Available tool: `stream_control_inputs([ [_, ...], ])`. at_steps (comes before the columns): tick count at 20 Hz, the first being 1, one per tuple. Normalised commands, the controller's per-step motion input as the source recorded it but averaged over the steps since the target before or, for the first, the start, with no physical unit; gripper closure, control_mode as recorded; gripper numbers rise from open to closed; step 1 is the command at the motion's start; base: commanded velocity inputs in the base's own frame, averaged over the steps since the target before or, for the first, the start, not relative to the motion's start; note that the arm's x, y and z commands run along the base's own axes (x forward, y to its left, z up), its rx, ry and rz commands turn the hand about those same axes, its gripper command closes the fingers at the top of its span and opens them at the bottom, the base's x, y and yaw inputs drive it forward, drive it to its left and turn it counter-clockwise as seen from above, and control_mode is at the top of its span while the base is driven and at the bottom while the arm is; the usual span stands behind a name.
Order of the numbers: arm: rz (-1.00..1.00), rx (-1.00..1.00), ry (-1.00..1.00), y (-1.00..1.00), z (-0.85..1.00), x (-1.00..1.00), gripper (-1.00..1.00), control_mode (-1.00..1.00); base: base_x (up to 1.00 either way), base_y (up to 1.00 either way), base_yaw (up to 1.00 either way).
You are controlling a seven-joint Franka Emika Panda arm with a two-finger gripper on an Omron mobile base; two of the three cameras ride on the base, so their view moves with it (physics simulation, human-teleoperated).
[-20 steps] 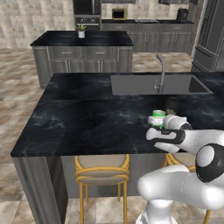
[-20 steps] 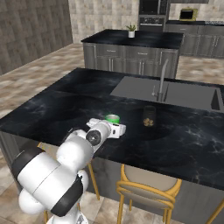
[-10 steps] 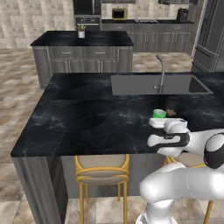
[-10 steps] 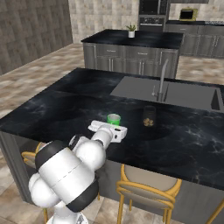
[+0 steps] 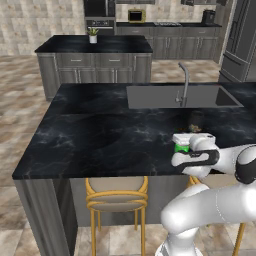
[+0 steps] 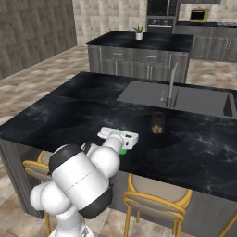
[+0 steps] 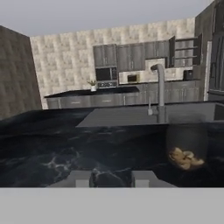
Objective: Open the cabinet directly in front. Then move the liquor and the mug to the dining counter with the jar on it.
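Mug [image 5: 182, 147]: green, upright on dining counter [image 5: 100, 135] near front edge, largely hidden behind end effector [image 5: 192, 141]; no label legible. End effector sits level at the mug; finger state cannot be determined from these views. Jar [image 6: 158, 124]: upright, long axis vertical, brownish contents, btwn mug and sink [image 6: 194, 99]. Faucet [image 5: 184, 82] stands at sink's near rim.

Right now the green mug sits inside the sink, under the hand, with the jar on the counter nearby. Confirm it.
Not the sink. The left base view shows the mug on the dining counter, in front of the sink, under the gripper; the jar stands nearby.
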Motion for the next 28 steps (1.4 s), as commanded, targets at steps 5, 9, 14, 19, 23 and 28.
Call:
stream_control_inputs([
  [5,-0.12,-0.05,0.00,0.31,0.38,0.23,-1.00,-1.00,0.00,0.00,0.00],
  [9,-0.12,-0.03,0.14,0.23,0.91,-0.17,-1.00,-1.00,0.00,0.00,0.00],
  [14,-0.02,0.00,0.42,0.00,1.00,-0.90,-1.00,-1.00,0.00,0.00,0.00],
  [19,0.00,0.00,0.46,0.00,1.00,-1.00,-1.00,-1.00,0.00,0.00,0.00],
  [23,0.00,0.00,0.39,0.00,1.00,-0.84,-1.00,-1.00,0.00,0.00,0.00],
  [28,-0.03,0.00,0.17,-0.01,0.23,-0.33,-1.00,-1.00,0.00,0.00,0.00],
])
